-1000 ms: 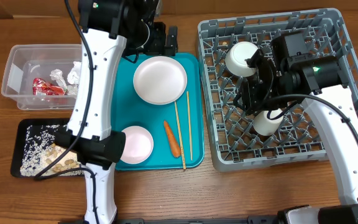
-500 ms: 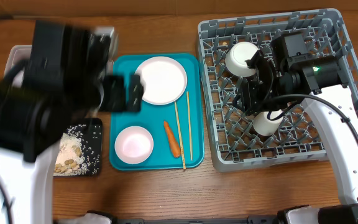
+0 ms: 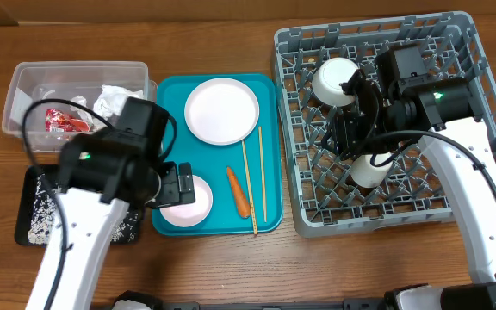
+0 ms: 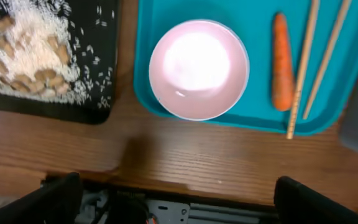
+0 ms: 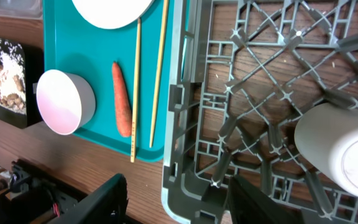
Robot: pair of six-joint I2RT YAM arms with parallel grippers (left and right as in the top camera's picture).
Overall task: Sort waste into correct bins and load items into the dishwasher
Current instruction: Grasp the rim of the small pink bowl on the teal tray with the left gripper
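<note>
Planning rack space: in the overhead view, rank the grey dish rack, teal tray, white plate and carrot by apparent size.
Largest to smallest:
1. grey dish rack
2. teal tray
3. white plate
4. carrot
None look alike in size.

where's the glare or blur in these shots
left wrist: the bowl is washed out by glare in its middle, and the rest is evenly lit; right wrist: the cup is bright and slightly soft, the rack sharp; overhead: even light, motion blur on the left arm, and the plate is a nearly featureless white.
</note>
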